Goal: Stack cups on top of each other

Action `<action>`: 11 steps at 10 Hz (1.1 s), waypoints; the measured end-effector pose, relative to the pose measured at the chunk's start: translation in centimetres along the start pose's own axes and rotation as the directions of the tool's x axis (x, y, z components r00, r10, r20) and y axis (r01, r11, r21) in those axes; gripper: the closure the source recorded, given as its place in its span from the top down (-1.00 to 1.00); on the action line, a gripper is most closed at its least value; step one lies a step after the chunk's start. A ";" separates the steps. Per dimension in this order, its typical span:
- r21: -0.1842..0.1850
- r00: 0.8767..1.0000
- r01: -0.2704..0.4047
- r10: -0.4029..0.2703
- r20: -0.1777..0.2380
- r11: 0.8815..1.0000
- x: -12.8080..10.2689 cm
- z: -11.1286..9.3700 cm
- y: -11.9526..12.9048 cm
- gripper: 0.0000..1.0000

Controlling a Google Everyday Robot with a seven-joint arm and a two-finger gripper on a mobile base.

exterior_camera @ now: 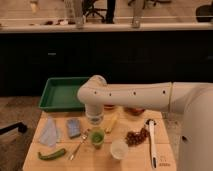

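A dim room with a dark low wall across the back and chair legs on the lit floor beyond it. In front stands a light wooden table [102,163] crowded with small things.

The robot's white arm [135,96] reaches in from the right, bends at the wrist and points down. Its claw [95,122] hangs over the middle of the table, just above a green cup [96,138]. From this angle it is not possible to tell whether the claw is open or closed, or whether it touches the cup.

The green cup stands upright near the table's centre. A second, pale cup [118,148] stands upright nearby, to the right and nearer the front edge. The two cups are apart, each resting on the table.

Around them lie a green tray [60,93] at the back left, a light blue cloth [50,134], a blue sponge [73,127], a spoon [80,145], a long green pepper [51,154], a brown cluster [136,136] that may be grapes, and a white-handled tool [151,142].

Judging by this, no stacking is done. The claw seems placed to take the green cup. Left to do: grip one cup, lift it, carry it over the other and set it on top.
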 end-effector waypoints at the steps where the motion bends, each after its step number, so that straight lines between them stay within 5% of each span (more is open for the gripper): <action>1: -0.001 1.000 0.000 0.000 -0.001 1.000 0.0 0.0 0.0 -0.98; 9: 0.001 1.000 0.000 0.000 0.001 1.000 0.0 0.0 0.0 0.55; 11: 0.002 1.000 0.000 0.000 0.001 1.000 0.0 0.0 0.0 0.60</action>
